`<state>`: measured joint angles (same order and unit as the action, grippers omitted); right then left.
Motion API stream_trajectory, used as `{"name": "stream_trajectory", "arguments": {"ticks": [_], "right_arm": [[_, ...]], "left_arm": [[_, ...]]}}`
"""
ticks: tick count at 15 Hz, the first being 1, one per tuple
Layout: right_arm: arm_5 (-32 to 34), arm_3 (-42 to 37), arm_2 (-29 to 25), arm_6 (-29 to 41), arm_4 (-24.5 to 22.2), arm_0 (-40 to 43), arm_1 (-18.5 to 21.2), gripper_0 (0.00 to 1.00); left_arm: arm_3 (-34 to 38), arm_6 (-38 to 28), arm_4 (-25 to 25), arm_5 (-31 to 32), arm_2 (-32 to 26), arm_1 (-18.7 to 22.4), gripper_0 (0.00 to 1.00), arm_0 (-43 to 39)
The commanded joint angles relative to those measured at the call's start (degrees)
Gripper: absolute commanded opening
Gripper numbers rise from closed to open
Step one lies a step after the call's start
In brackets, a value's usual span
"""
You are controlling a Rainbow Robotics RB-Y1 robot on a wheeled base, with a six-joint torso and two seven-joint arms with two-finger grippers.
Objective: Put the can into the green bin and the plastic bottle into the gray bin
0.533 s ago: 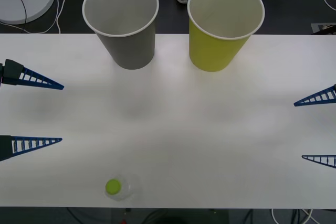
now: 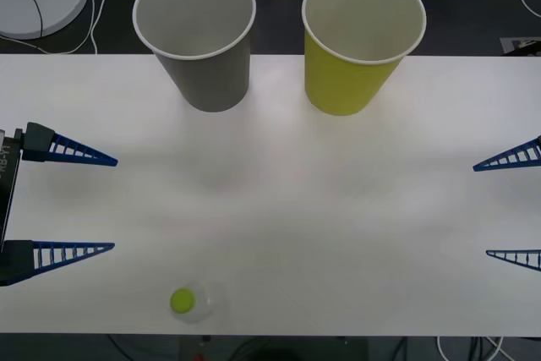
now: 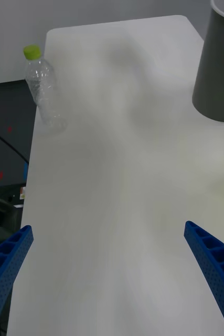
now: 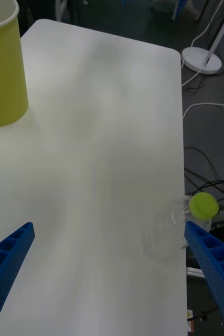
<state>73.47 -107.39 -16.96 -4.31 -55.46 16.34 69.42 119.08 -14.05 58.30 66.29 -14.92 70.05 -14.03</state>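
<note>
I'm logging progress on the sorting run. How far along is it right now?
Nothing looks done: the gray bin and the green bin look empty. Nothing is in hand: the left gripper is open at the table's left edge, the right gripper open at the right edge. The plastic bottle stands at the table's near edge, left to grasp and bin. I see no can.

Even, diffuse overhead lighting; the white table (image 2: 279,200) is bright and nearly washed out, with faint, soft shadows below the gray bin (image 2: 196,35) and the green bin (image 2: 359,44). The floor beyond is dark. In both wrist views the table surface appears smeared. The clear plastic bottle (image 2: 194,301) reads faintly against the table, its cap alone distinct.
</note>
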Motion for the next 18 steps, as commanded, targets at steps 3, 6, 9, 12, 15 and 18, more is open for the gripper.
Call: {"name": "stream_trajectory", "arguments": {"ticks": [3,6,9,12,15,18], "right_arm": [[0.0,0.0,0.0,0.0,0.0,0.0,0.0,1.00],[0.0,0.0,0.0,0.0,0.0,0.0,0.0,1.00],[0.0,0.0,0.0,0.0,0.0,0.0,0.0,1.00],[0.0,0.0,0.0,0.0,0.0,0.0,0.0,1.00],[0.0,0.0,0.0,0.0,0.0,0.0,0.0,1.00],[0.0,0.0,0.0,0.0,0.0,0.0,0.0,1.00]], "left_arm": [[-3.4,11.7,-3.6,1.6,0.8,-0.8,1.00,-2.8],[-3.7,14.6,-4.1,1.6,0.8,-0.8,1.00,-5.6],[-4.2,17.5,-4.0,1.7,0.8,-0.8,1.00,-7.6],[-7.2,22.2,-4.1,3.8,0.8,-0.8,1.00,-9.1],[-11.7,26.4,-4.4,7.8,0.8,-0.8,1.00,-9.1],[-13.6,29.1,-3.5,10.1,0.8,-1.9,1.00,-10.0]]}}
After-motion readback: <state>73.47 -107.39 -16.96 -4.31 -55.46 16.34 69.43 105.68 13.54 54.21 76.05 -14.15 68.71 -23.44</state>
